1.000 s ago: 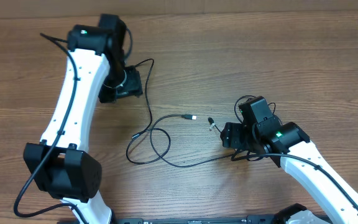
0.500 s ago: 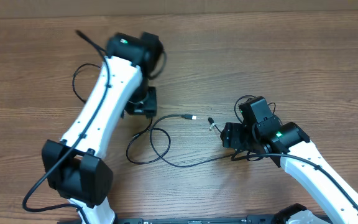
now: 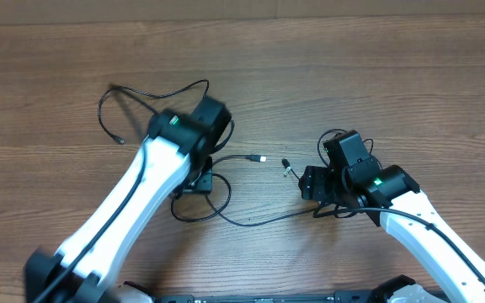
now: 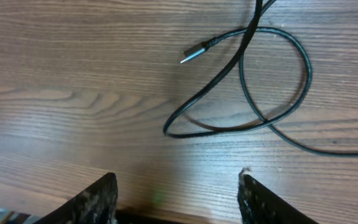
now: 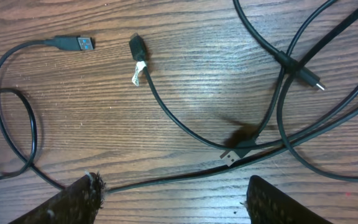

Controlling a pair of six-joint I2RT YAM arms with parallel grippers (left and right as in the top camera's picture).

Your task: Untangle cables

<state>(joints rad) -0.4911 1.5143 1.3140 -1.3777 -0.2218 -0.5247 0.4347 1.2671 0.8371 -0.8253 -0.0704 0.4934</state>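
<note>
Several thin black cables lie on the wooden table. A looped cable [image 3: 228,195] with a silver plug [image 3: 258,158] sits mid-table; in the left wrist view its loop [image 4: 305,68] and plug [image 4: 191,55] lie ahead of my left gripper [image 4: 178,184], which is open and empty above bare wood. In the overhead view the left gripper [image 3: 199,180] is at the loop's left side. Another cable [image 3: 101,109] lies at the back left. My right gripper [image 5: 174,186] is open, with a cable [image 5: 166,177] running across the table between its fingertips. A short plug with a white tag [image 5: 137,50] lies ahead of it.
In the right wrist view a blue-tipped USB plug [image 5: 79,43] lies at the upper left, and a flat USB plug [image 5: 231,156] and a small plug [image 5: 309,78] lie among crossing cords at the right. The right gripper [image 3: 308,183] stands right of the centre. White plastic [image 3: 411,295] shows at the front right corner.
My left arm has swung from the back left down toward the middle, over the loop. A cable now shows on the table at the back left. The right arm has not moved.
</note>
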